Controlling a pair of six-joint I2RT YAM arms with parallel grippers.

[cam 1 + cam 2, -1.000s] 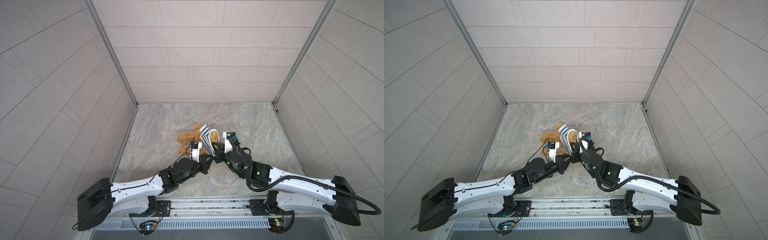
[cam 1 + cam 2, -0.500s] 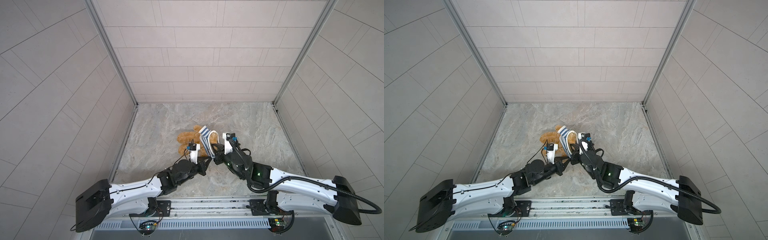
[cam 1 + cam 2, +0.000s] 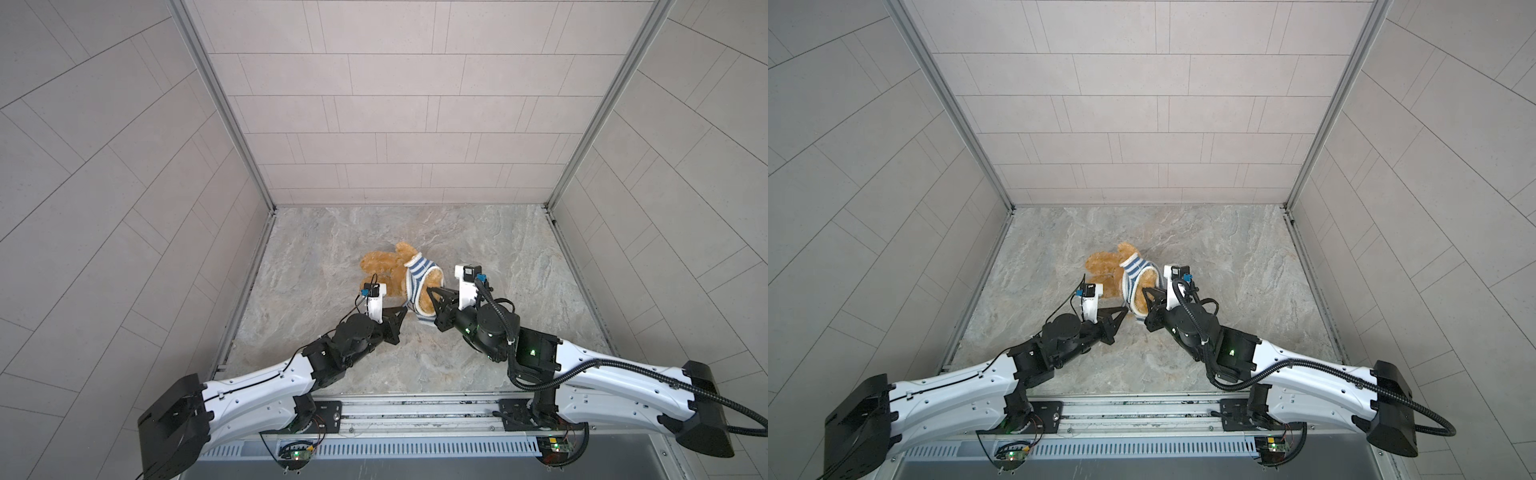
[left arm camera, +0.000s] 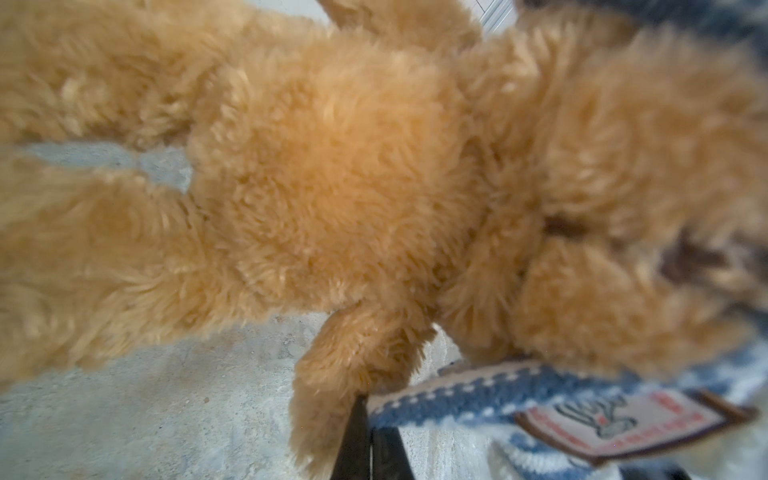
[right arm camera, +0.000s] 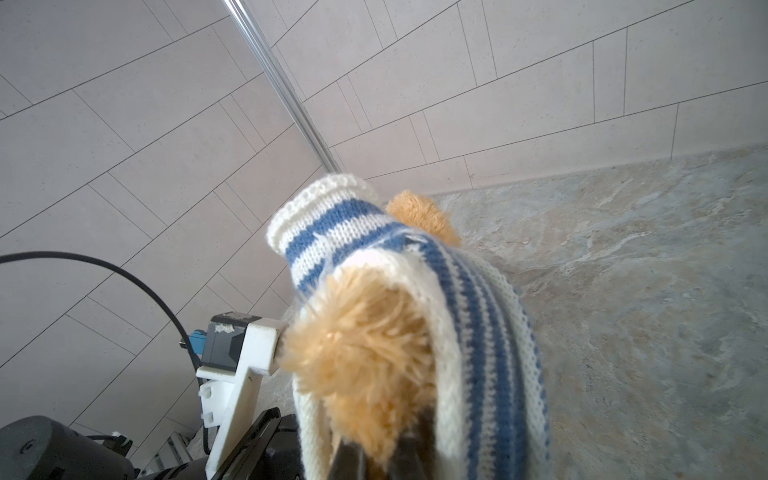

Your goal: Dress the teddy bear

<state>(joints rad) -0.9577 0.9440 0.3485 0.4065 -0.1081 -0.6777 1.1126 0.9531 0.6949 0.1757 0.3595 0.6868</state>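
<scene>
Since the shirt covers only the head end of the bear, which lies mid-floor, both edges should be drawn evenly down the bear so the knit slides rather than bunches. On the left, the left gripper is closed on the hem beside a paw. Opposite it, the right gripper is clamped on the fur of the head, inside the shirt's opening. Only the left wrist view shows the badge and the face half under the knit. Only the right wrist view shows an empty sleeve standing up, with no arm through it yet.
</scene>
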